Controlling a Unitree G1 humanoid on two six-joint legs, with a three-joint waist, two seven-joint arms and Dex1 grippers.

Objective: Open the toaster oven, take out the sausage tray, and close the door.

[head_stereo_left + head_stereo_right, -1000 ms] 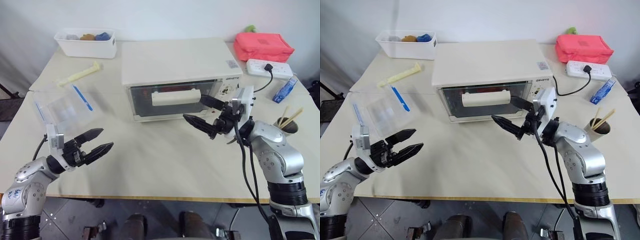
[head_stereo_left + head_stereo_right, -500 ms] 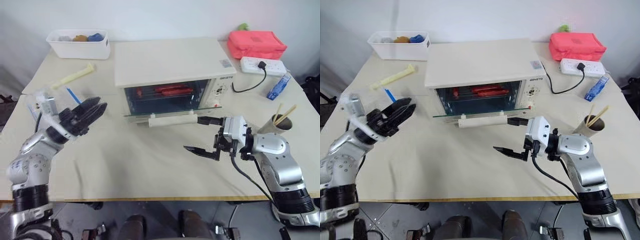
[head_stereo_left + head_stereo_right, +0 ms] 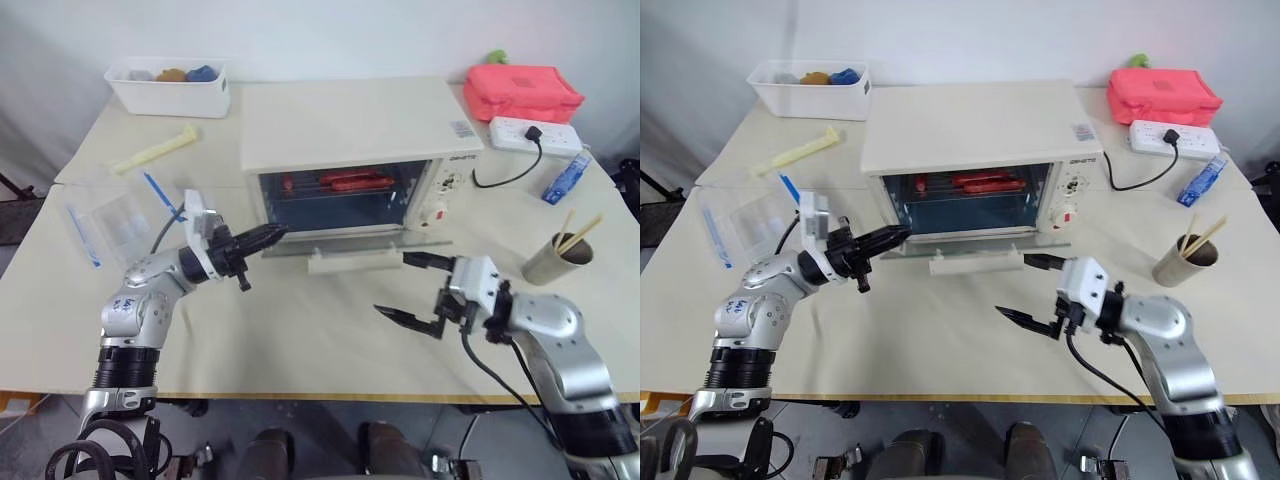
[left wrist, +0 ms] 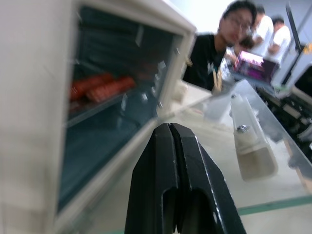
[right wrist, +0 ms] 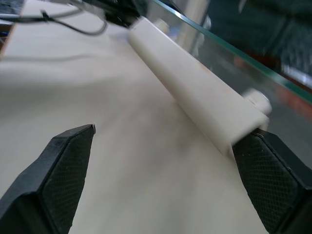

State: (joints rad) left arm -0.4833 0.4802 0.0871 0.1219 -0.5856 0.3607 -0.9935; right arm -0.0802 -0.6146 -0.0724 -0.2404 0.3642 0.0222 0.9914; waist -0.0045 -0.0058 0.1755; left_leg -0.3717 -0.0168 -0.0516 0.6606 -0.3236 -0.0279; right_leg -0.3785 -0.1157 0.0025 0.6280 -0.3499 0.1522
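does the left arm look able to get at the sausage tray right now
Probably yes: the door is about halfway down, leaving the toaster oven open, and the left gripper sits at its mouth. Its fingers are shut, so they must open first.

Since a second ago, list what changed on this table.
The door went from shut to about half open. The right gripper moved down with its handle, jaws open. The left gripper shut and swung in to the toaster oven. The sausage tray stayed inside.

Beige table [image 3: 300, 340], toaster oven [image 3: 350, 130], white bin [image 3: 170, 90], red pouch [image 3: 525, 92], power strip [image 3: 535, 135]
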